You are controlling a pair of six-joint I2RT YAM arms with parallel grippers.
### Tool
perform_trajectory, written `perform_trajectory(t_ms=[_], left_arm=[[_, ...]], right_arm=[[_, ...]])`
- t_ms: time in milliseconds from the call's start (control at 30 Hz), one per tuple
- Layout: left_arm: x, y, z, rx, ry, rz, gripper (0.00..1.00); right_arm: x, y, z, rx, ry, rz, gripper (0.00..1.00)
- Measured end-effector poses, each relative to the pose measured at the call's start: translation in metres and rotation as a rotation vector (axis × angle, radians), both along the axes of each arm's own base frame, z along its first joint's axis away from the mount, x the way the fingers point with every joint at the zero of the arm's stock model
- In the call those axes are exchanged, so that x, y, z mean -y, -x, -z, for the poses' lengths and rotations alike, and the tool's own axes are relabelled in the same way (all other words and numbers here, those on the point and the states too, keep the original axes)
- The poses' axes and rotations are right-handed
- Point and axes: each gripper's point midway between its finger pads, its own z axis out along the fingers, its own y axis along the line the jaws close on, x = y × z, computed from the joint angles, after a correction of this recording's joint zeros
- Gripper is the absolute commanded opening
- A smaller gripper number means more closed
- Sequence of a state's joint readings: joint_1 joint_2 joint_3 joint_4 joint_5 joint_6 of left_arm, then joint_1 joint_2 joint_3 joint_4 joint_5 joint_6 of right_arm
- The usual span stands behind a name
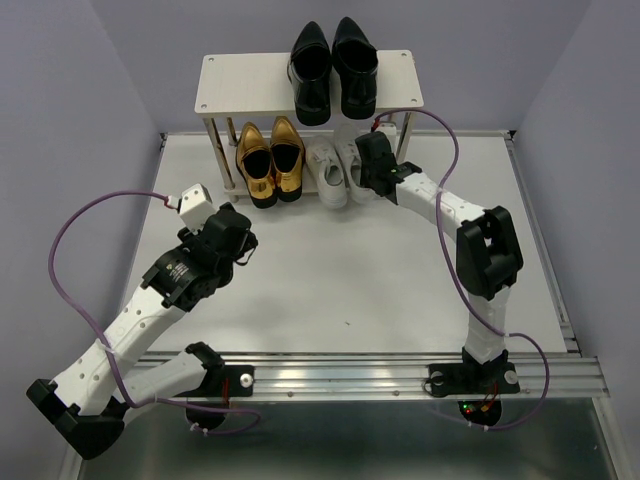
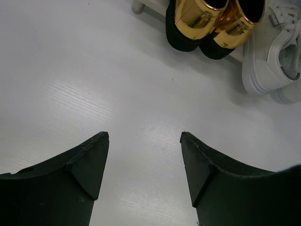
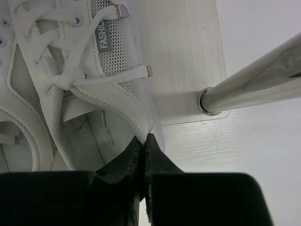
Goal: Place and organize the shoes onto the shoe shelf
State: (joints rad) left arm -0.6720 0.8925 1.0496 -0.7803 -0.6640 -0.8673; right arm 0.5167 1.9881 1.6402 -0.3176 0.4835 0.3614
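Observation:
The shoe shelf (image 1: 230,85) stands at the table's far edge. Two black dress shoes (image 1: 332,68) sit on its top board. Two gold loafers (image 1: 270,160) and two white sneakers (image 1: 335,170) sit on the lower board (image 3: 183,61), heels toward me. My right gripper (image 1: 368,165) is shut on the right side of the collar of the right white sneaker (image 3: 113,94), one finger inside the shoe and one outside. My left gripper (image 2: 145,136) is open and empty above the bare table, in front of the gold loafers (image 2: 209,21).
A silver shelf leg (image 3: 254,80) stands just right of the held sneaker. Purple cables loop from both arms. The table (image 1: 340,270) has raised rails at the left and right edges.

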Motion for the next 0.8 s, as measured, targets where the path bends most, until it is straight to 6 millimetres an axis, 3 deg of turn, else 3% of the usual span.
perform_trajectory(t_ms=[800], left_arm=[[-0.003,0.004,0.0,-0.005,0.0,-0.003,0.73]], right_arm=[[0.014,-0.009,-0.012,0.074,-0.006,0.124,0.01]])
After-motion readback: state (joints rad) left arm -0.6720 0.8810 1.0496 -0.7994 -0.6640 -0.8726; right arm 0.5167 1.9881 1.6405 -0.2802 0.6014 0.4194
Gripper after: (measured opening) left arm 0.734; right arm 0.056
